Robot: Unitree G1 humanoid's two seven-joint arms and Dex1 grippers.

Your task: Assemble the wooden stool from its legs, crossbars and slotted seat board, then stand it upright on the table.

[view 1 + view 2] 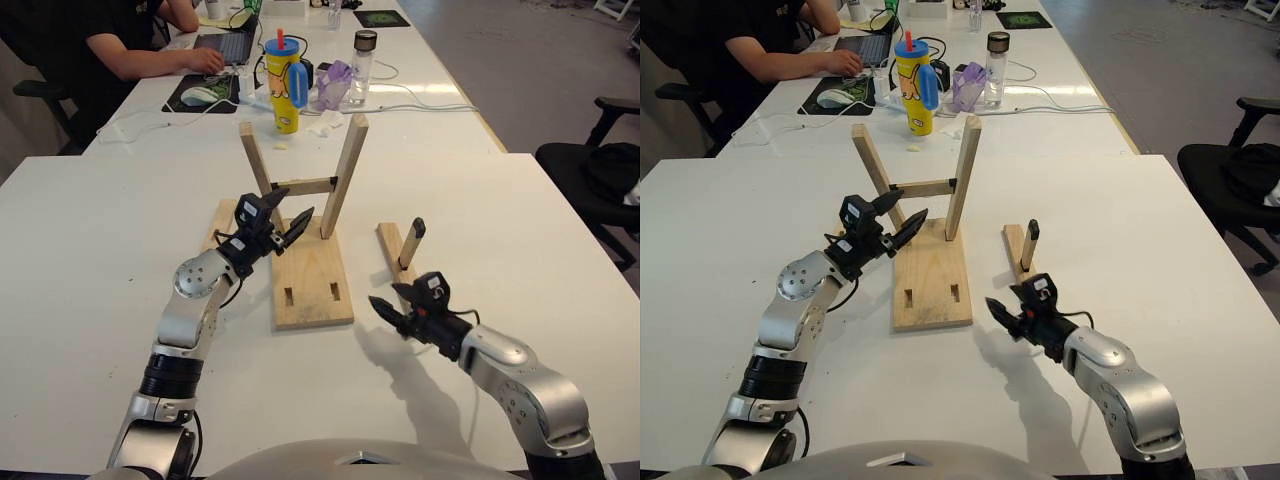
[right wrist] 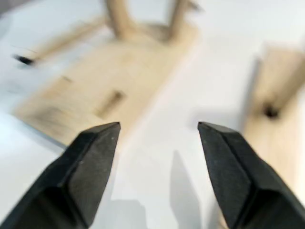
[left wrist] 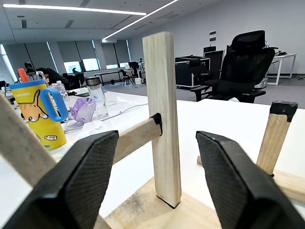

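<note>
Roughly half done: the pale slotted wooden seat board (image 1: 312,280) lies flat on the white tabletop (image 1: 100,250), one leg-and-crossbar frame (image 1: 305,186) seated, near slots (image 1: 288,296) unfilled, remaining wooden leg pieces (image 1: 390,243) alongside; left hand (image 1: 290,208) and right hand (image 1: 385,310) gape empty.

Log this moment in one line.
seat board flat, two legs with crossbar on it | left gripper open by legs | right gripper open, empty

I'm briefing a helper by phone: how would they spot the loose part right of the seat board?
On the white table, find the seat board with two legs standing at its far end. Right of it, beyond the right hand, lies a narrow wooden strip; only it carries a short black-capped peg.
</note>
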